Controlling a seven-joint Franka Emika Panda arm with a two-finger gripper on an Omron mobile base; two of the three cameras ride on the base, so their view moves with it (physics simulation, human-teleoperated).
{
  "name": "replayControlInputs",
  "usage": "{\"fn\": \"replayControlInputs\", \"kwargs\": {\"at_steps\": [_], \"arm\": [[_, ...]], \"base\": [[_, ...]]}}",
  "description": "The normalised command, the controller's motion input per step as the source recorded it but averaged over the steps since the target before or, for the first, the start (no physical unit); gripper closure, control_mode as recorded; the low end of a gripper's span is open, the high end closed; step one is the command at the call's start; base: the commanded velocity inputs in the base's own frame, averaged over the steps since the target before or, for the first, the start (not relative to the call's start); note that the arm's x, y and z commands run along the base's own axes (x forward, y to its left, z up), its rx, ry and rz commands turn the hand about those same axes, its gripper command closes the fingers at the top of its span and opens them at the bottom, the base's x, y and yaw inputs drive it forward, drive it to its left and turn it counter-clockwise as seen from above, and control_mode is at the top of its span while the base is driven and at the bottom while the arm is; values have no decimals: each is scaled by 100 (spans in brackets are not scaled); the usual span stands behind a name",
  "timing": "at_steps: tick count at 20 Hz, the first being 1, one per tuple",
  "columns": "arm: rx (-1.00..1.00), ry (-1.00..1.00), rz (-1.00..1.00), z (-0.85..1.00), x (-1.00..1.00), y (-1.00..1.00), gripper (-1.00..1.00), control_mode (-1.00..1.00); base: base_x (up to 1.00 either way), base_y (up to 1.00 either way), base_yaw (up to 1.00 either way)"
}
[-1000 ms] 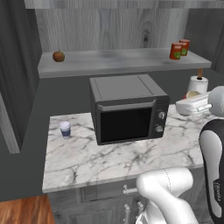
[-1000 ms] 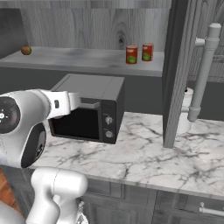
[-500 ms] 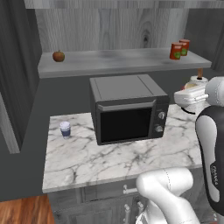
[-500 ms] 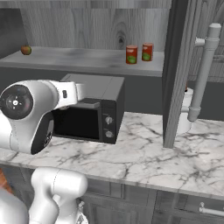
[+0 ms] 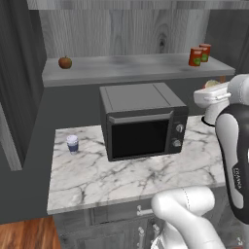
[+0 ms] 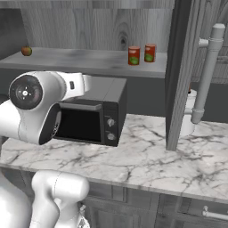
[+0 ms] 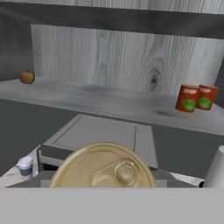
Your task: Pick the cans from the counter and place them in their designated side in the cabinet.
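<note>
Since a second ago the arm has swung higher at the right of the left base view, carrying a tan-topped can (image 7: 105, 168) toward the cabinet (image 7: 109, 101). In the hand view's lower centre that can sits right against the camera, so the pincer appears closed on it, though its fingers are hidden. Two orange-red cans (image 7: 195, 98) already stand at the shelf's right end, so this one likely belongs beside them.

1. Two orange-red soup cans (image 5: 199, 54) with green patches are standing upright, side by side with a small gap between them, at the right end of the grey cabinet shelf (image 5: 126, 68).
2. A third can's tan top (image 7: 104, 168) with a pull ring is showing very close up in the hand view.
3. The white marble counter (image 5: 126, 172) is lying below the shelf.
</note>
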Motion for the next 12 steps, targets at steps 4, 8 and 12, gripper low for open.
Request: {"fn": "replayControlInputs", "kwargs": {"at_steps": [4,8,12], "arm": [[0,-3,0,23,20,-6,100,-100],[0,-5,0,22,25,-8,100,-100],[0,-4,0,17,26,-6,100,-100]], "base": [[0,0,0],[0,0,0],[0,0,0]]}}
